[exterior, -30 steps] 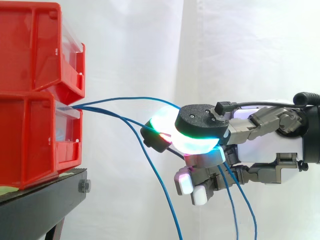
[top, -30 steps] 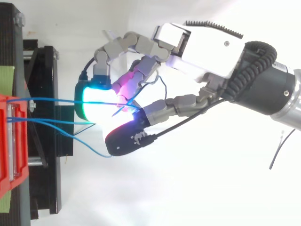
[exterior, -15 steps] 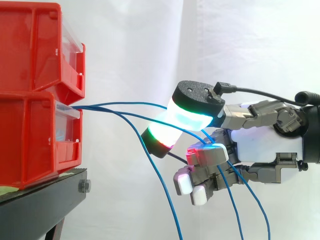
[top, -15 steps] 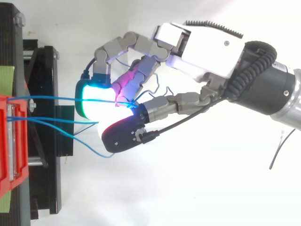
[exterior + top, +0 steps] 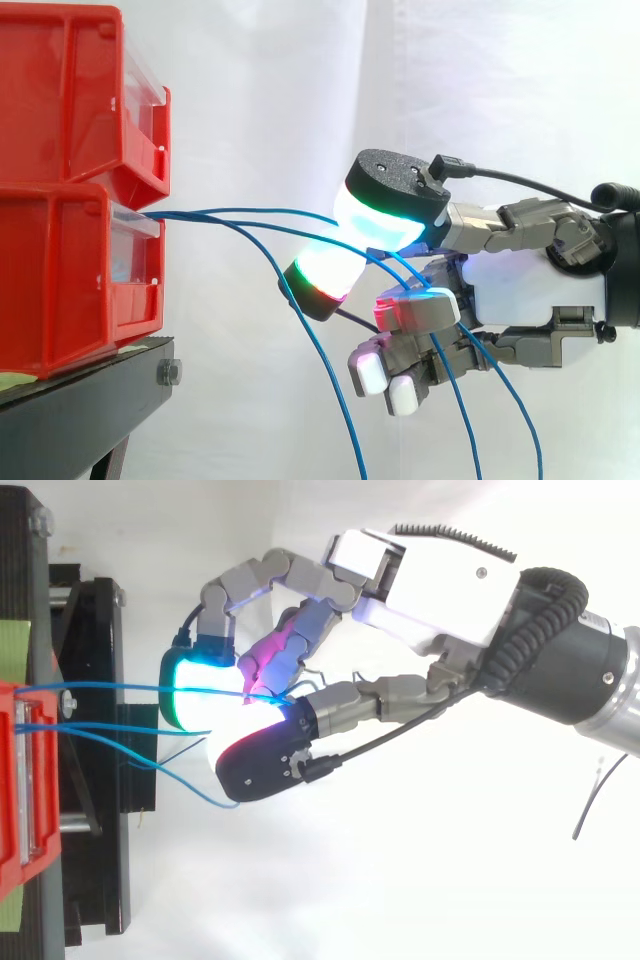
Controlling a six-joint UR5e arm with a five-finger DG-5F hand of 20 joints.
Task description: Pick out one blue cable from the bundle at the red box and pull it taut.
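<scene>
Where the red bin (image 5: 60,280) on the black stand (image 5: 80,400) faces the hand (image 5: 530,290), thin blue cables (image 5: 110,687) leave its front and run roughly level, bin to hand, with loose ends hanging below the palm. The hand's fingers are curled round them, with the glowing pads (image 5: 385,215) closed on the upper strands, while one lower cable sags away beneath. Light, limp and probably slick, a cable looks best pinched firmly between pads, then drawn straight away from the bin.

Blue cables (image 5: 180,215) run off bottom edge, other ends hidden inside red bin (image 5: 70,270).
</scene>
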